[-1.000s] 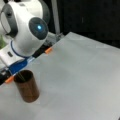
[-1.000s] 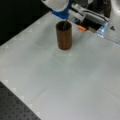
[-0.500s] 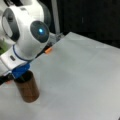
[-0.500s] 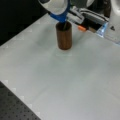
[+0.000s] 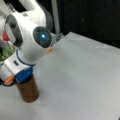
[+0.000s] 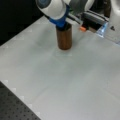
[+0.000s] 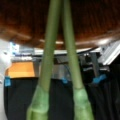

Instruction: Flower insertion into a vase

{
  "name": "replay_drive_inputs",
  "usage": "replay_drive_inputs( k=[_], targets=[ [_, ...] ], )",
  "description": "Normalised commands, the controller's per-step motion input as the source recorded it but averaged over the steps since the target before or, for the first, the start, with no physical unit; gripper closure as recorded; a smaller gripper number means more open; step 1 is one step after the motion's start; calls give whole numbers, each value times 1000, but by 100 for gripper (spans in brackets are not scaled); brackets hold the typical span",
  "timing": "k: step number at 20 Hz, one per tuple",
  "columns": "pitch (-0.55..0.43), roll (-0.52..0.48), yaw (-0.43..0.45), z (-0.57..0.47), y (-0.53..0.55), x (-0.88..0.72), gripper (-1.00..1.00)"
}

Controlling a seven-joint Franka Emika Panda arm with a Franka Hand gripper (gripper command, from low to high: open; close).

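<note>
While the arm hangs low over the vase [image 5: 29,91], the tool [image 6: 65,23] sits right at the vase mouth in both front views, its blue-collared end touching or just above the rim; can't tell which. The vase stands upright on the pale worktop [image 6: 75,82], directly under the tool, and is also seen in a front view [image 6: 64,37]. The wrist view shows two green flower stems [image 7: 51,57] running from the tool toward the reddish-brown vase [image 7: 95,20], which fills the top of that view, so the stem ends look to be at or inside the opening. The fingers themselves aren't visible; can't tell how wide the tool is or whether it grips the stems. My read: placing the stems in the vase is under way. To do it well, keep the tool centred over the mouth and aligned with the vase axis, move slowly, and avoid side load on the rim, since a tall narrow cylinder would likely tip.
</note>
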Motion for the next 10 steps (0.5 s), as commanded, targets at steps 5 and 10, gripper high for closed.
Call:
replay_drive_inputs(
  k=[5, 10],
  targets=[
    [107, 36, -147, 58, -14, 267, -100],
    [-62, 46, -111, 53, 8, 223, -100]
  ],
)
